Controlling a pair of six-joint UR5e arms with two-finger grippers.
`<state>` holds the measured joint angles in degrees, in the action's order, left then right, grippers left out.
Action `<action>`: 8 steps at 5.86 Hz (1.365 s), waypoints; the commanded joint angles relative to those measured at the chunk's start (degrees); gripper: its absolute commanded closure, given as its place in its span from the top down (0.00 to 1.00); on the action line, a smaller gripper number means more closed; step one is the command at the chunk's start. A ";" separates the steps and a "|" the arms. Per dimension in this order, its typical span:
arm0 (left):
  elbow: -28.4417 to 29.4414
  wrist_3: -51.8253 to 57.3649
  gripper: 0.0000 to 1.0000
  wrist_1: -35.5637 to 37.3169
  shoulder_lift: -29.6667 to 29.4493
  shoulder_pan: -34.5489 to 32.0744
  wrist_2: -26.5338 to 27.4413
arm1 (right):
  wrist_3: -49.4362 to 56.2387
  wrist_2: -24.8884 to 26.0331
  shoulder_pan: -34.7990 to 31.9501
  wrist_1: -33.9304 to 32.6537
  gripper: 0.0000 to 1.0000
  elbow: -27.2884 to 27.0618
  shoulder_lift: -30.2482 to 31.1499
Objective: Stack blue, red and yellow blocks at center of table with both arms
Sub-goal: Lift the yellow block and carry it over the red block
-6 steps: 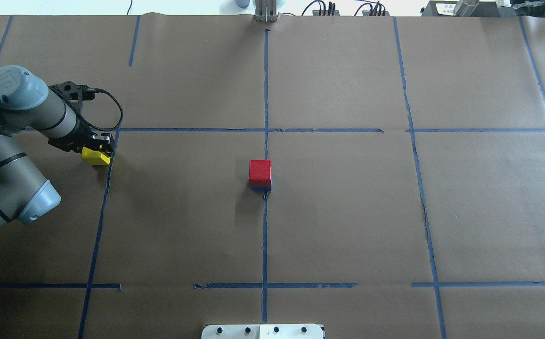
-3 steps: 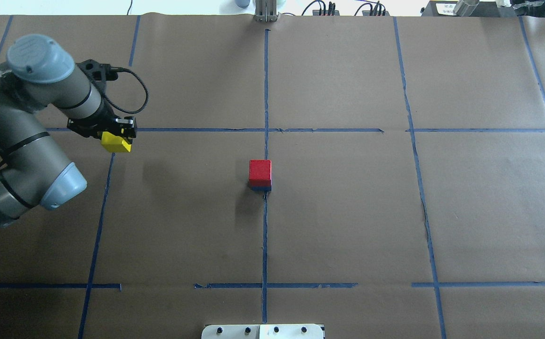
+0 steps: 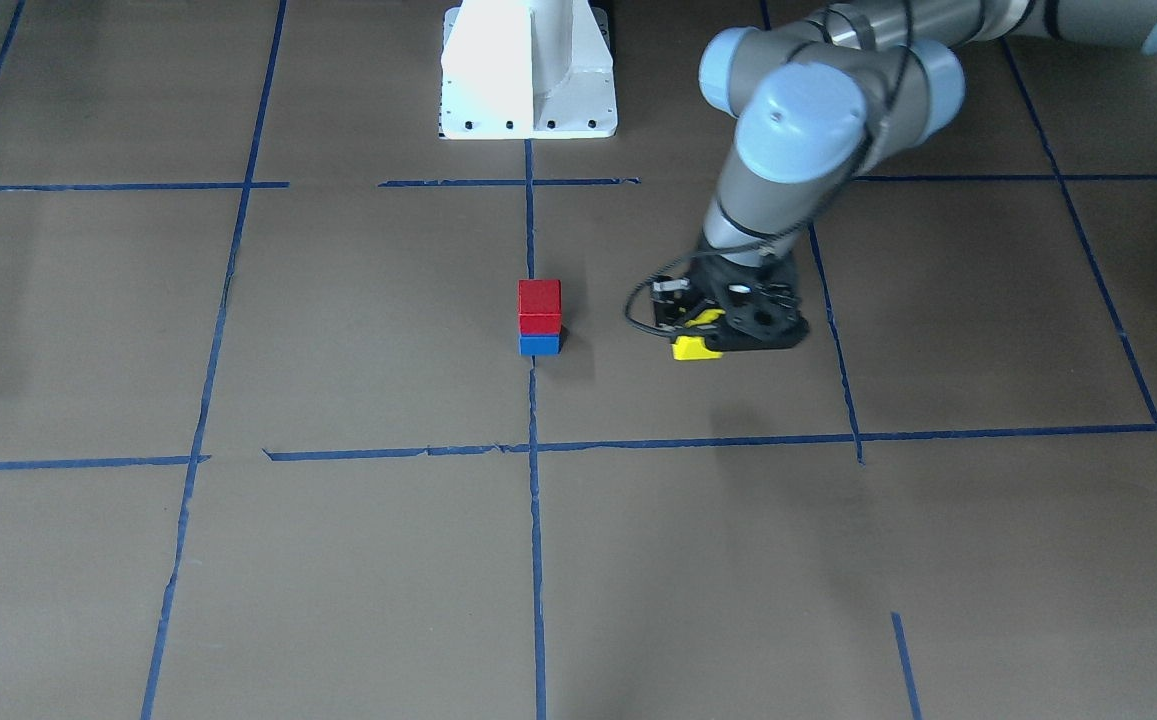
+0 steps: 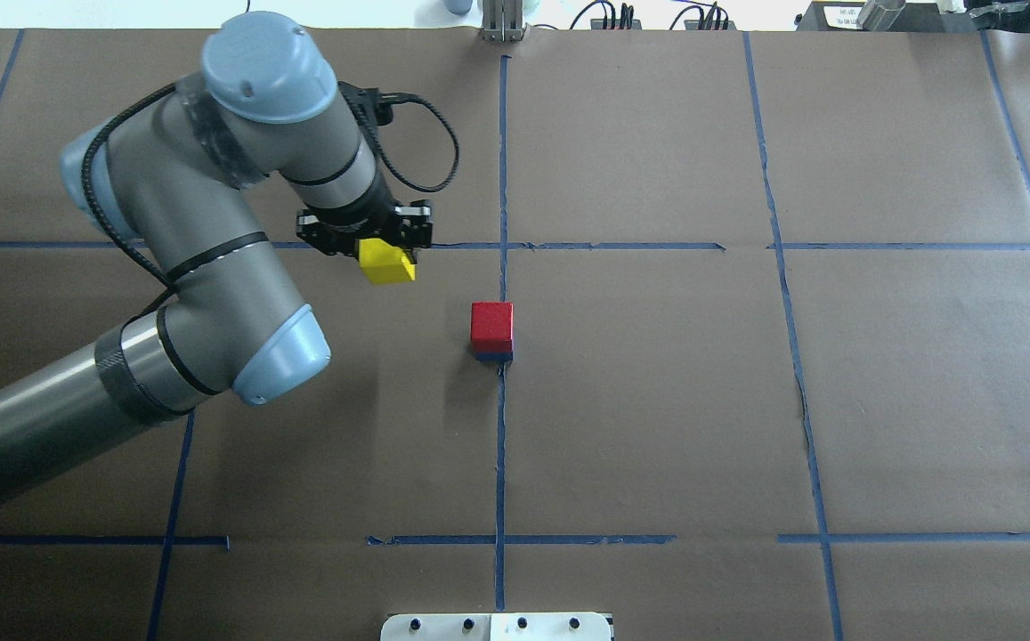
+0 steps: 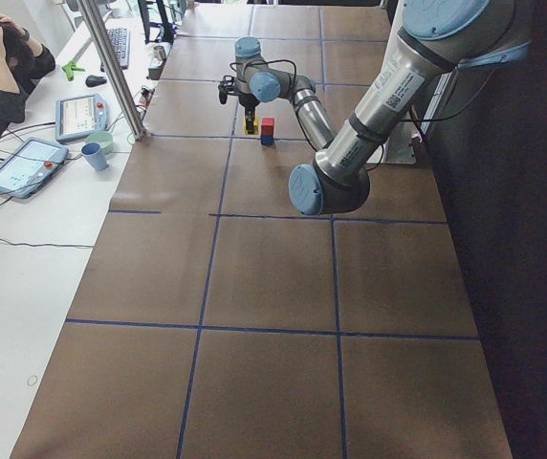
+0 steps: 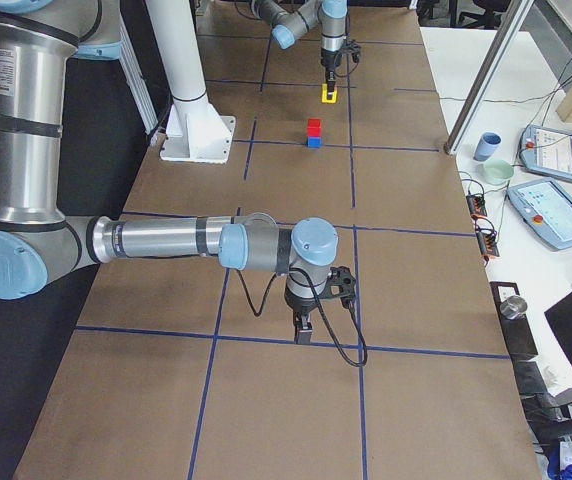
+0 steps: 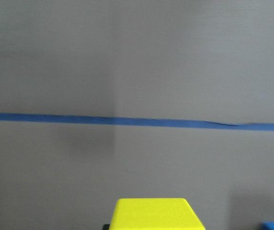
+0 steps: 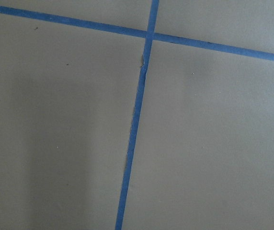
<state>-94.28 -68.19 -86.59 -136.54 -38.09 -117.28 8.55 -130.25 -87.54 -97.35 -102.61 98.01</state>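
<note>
Brown paper covers the table point(image 4: 657, 427), and blue tape lines point(image 4: 501, 178) divide it into a grid of large squares. At the middle of the table, where the central tape line runs, we see the red block point(image 4: 491, 326) sitting squarely on top of the blue block point(image 3: 539, 345). From overhead, only a thin blue edge shows under the red one.

The left arm point(image 4: 212, 267) reaches in from the nine o'clock side of the overhead view. Its left gripper point(image 3: 695, 330) points down, with its fingers closed against opposite sides of the yellow block point(image 4: 387, 264). The block hangs clear of the paper, just below the cross tape line. Seen from overhead, it sits at about ten o'clock from the red-and-blue stack, near it but not touching. In the front-facing view it lies at three o'clock from the stack. In the left wrist view, the block's yellow top fills the six o'clock edge, with a tape line crossing the paper beyond it.

The right arm point(image 6: 166, 240) stretches low across the table's near end in the right-side view, well apart from the stack. Its right gripper point(image 6: 304, 328) points down at a tape line. We find it in that view alone, holding nothing, and we cannot tell how far its fingers are parted. Its wrist camera shows only paper and a tape crossing at twelve o'clock.

The white robot base point(image 3: 528, 70) stands at twelve o'clock in the front-facing view.
</note>
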 commanded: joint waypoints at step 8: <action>7.35 -5.02 0.04 4.94 -7.68 6.10 4.26 | -0.02 -1.85 0.00 -0.03 1.00 -0.04 0.42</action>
<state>-87.00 -73.21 -81.55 -144.18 -31.95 -112.98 8.53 -132.11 -87.54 -97.38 -102.66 98.38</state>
